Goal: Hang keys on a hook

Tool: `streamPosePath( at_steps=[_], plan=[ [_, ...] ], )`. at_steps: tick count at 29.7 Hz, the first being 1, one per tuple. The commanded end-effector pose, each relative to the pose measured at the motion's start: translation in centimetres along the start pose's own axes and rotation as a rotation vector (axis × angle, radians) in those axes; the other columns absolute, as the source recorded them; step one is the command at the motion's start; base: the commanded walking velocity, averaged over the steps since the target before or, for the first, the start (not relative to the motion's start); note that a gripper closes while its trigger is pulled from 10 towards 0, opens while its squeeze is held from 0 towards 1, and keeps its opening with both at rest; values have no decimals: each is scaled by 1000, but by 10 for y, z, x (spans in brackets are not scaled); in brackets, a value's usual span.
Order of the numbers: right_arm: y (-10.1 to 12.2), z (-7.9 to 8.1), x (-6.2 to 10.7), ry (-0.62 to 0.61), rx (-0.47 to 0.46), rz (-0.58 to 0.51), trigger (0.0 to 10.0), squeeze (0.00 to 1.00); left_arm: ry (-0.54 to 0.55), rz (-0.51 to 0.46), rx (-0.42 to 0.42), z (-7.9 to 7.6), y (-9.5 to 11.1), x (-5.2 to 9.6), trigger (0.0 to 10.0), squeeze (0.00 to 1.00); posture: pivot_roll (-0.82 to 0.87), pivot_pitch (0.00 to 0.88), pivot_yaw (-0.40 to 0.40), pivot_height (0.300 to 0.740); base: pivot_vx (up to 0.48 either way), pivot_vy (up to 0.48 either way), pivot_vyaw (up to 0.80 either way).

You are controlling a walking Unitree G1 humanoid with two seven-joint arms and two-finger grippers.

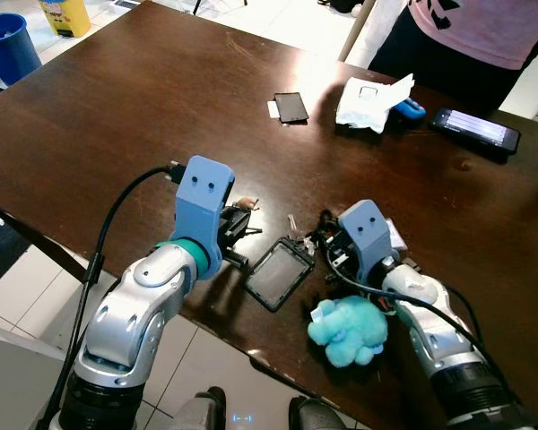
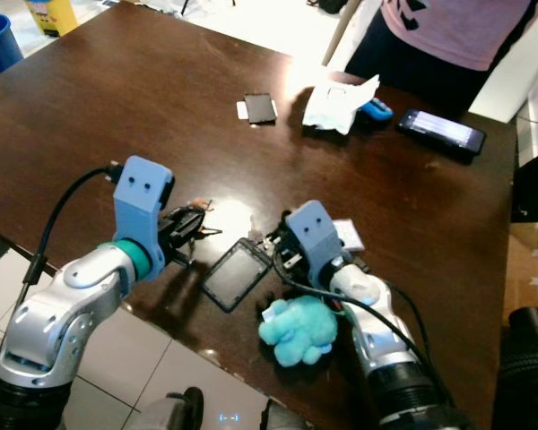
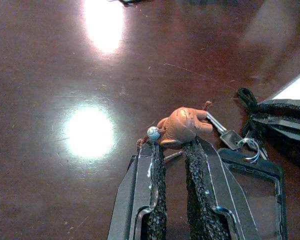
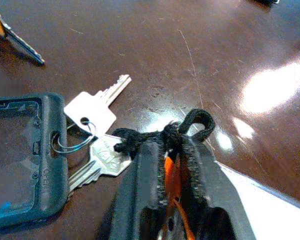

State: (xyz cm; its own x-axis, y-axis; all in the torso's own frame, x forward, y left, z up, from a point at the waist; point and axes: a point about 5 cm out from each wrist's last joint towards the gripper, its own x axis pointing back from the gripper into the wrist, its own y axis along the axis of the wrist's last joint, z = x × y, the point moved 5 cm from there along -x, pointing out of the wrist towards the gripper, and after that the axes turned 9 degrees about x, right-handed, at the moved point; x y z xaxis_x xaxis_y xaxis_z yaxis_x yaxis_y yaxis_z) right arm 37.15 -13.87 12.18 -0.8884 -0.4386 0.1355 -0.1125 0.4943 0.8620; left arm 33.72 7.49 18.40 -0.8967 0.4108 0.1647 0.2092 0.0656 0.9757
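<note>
The bunch of silver keys (image 4: 92, 135) lies flat on the dark brown wooden table (image 1: 117, 116), between the two arms, near the table's front edge. A thin metal ring (image 4: 75, 142) joins the keys to a black see-through card holder (image 1: 280, 273), so they all go together.

The right gripper (image 4: 174, 145) sits low over the table, just beside the keys. Its two black fingers are squeezed close on a black cord loop (image 4: 197, 122), with a bit of orange showing between them. I think it holds the cord because the cord is easier to pinch than flat keys.

The left gripper (image 3: 174, 150) is higher up. Its fingers are nearly together, pinching a little brown charm (image 3: 182, 125) shaped like a tiny hand. Another small key (image 3: 225, 132) lies just behind the charm.

A fluffy turquoise toy (image 1: 348, 330) rests by the right arm.

No hook can be seen anywhere, so the hanging part is not done yet. I cannot tell where the black cord ends, or if the toy is tied to the keys. A person in a pink top (image 1: 484, 27) stands across the table, cut off at the top.
</note>
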Motion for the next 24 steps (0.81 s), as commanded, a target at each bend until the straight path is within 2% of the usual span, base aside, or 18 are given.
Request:
streamPosePath(
  at_steps=[1,7,11,12,13,14,17,19,22,24],
  plan=[
    [-13,5,2,9,-14,43,0,0,13,21,4,3,-6,2,10000,0,21,132,86,740,0,0,0],
    [-9,1,2,-14,-17,21,0,0,12,24,2,3,-7,1,10000,0,15,127,89,740,0,0,0],
    [3,-8,3,-49,-29,-33,0,0,9,25,2,2,-8,1,10000,0,10,121,89,740,0,0,0],
    [13,-15,4,-84,-40,-81,2431,0,8,25,2,2,-8,1,10000,0,10,121,89,740,0,0,0],
    [27,-24,6,-124,-53,-138,10000,0,7,25,2,2,-8,0,10000,0,10,121,89,740,0,0,0],
    [27,-24,6,-124,-53,-138,10000,0,7,25,2,2,-8,0,10000,0,10,121,89,740,0,0,0],
    [54,-42,14,-207,-97,-255,10000,0,8,26,1,2,-9,0,10000,0,6,115,89,740,0,0,0],
    [54,-42,14,-207,-97,-255,10000,0,8,26,1,2,-9,0,10000,0,6,115,89,740,0,0,0],
    [72,-54,25,-273,-213,-346,10000,0,10,27,0,3,-9,0,10000,0,2,116,94,740,0,0,0],
    [72,-60,29,-309,-294,-363,10000,0,11,29,0,4,-10,0,10000,0,-5,118,98,740,0,0,0]
  ],
)
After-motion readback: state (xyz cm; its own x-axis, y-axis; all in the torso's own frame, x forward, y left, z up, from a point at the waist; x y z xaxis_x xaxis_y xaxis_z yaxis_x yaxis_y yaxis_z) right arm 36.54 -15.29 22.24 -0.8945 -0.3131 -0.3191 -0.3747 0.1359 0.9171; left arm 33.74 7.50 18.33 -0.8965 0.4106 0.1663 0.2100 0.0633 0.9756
